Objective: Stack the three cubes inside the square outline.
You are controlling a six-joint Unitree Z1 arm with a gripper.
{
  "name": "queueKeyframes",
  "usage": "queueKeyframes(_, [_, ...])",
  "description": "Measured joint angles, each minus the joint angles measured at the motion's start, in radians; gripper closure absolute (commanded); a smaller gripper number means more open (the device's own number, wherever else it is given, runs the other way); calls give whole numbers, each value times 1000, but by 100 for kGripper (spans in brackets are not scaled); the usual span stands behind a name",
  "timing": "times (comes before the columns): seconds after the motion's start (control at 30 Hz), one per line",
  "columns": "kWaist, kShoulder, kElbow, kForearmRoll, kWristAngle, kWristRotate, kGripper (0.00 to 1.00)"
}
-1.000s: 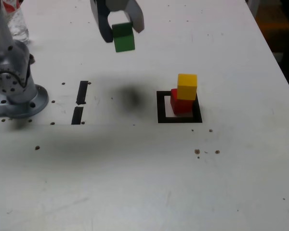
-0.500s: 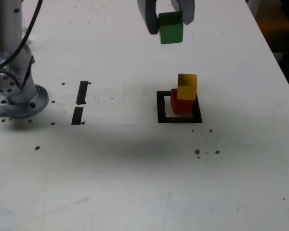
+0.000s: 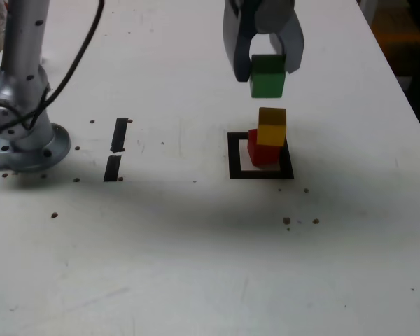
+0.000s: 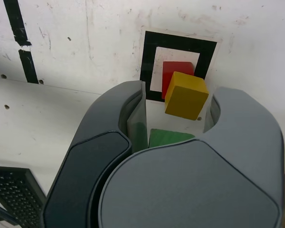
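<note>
A yellow cube (image 3: 271,126) rests on a red cube (image 3: 261,150) inside the square outline (image 3: 260,156) of black tape, the yellow one set slightly toward the exterior view's right. My gripper (image 3: 264,70) hangs in the air just above this stack, shut on the green cube (image 3: 267,76). A small gap shows between the green cube and the yellow one. In the wrist view the green cube (image 4: 167,138) sits between the grey fingers (image 4: 109,118), with the yellow cube (image 4: 185,95), red cube (image 4: 173,72) and square outline (image 4: 177,39) below.
Two short black tape strips (image 3: 116,148) lie at the exterior view's left of the outline. The arm's grey base (image 3: 22,133) stands at the left edge with a cable running up. Small dark specks dot the white table (image 3: 196,266).
The gripper has carried the green cube toward the exterior view's right, from well left of the stack to just above the yellow cube. The stack has not moved.
</note>
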Motion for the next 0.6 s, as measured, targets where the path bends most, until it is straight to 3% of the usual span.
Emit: queueKeyframes(0.6, [-17,51,56,-86,25,7,80])
